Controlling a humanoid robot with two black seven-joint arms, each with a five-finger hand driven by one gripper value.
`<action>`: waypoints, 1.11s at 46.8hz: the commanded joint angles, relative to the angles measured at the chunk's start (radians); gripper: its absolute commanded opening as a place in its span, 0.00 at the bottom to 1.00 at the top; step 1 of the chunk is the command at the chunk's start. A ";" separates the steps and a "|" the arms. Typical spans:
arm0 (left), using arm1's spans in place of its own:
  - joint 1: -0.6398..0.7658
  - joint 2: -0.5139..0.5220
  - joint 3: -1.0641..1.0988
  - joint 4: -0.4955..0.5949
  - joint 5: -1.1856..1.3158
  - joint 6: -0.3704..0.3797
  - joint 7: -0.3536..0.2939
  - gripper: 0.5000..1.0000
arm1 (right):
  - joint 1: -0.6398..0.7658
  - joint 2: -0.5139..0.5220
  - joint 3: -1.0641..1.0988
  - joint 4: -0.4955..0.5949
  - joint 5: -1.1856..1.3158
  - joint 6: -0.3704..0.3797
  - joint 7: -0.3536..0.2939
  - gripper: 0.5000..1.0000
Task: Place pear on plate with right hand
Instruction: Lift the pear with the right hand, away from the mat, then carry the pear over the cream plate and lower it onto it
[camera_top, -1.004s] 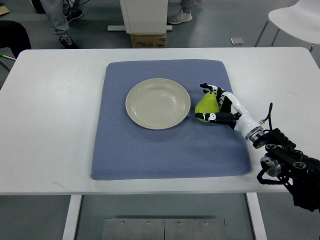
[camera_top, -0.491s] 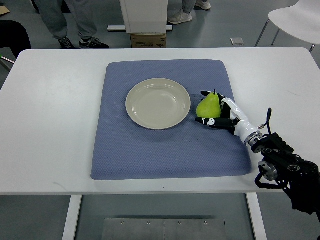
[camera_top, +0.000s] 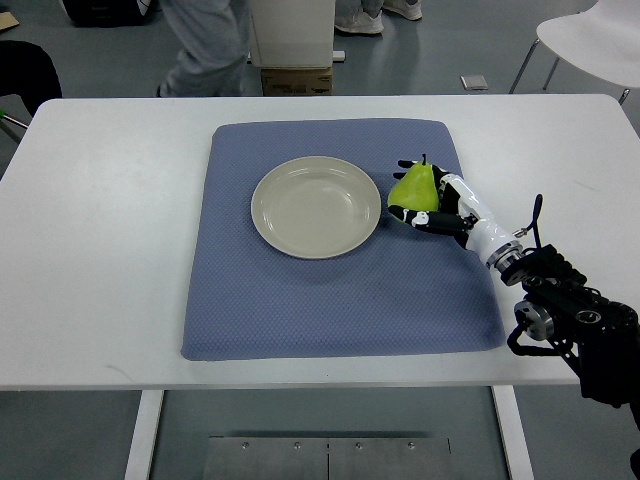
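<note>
- Your right hand (camera_top: 432, 203) has its fingers curled around the green pear (camera_top: 414, 186), gripping it from the side away from the plate (camera_top: 316, 207).
- Compared with a second ago, the pear stands more upright, stem pointing away from you, where before it lay lower against the blue mat (camera_top: 340, 236).
- It has also shifted a little toward the far edge of the mat and a touch closer to the plate; it now sits just beside the plate's right rim, near it but not over it.
- The wrist has followed only slightly, and the forearm's angle is much the same as before.
- You can read this as the grasp secured and the lift begun; whether the pear's base is fully clear of the mat, you cannot tell from this view.
- The plate is empty and unmoved at the centre of the mat, so placement is not yet done.
- What remains is a short carry leftward over the rim, then a release onto the plate's flat centre.
- Your left hand does not show.
</note>
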 joint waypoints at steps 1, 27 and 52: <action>0.000 0.000 0.000 0.000 0.000 0.000 -0.001 1.00 | 0.031 -0.004 0.002 0.000 0.000 0.001 0.001 0.00; 0.000 0.000 0.000 0.000 0.000 0.000 0.000 1.00 | 0.207 0.074 -0.012 -0.016 0.065 0.001 -0.017 0.00; 0.000 0.000 0.000 0.000 0.000 0.000 0.000 1.00 | 0.273 0.123 -0.126 -0.016 0.065 0.016 -0.094 0.00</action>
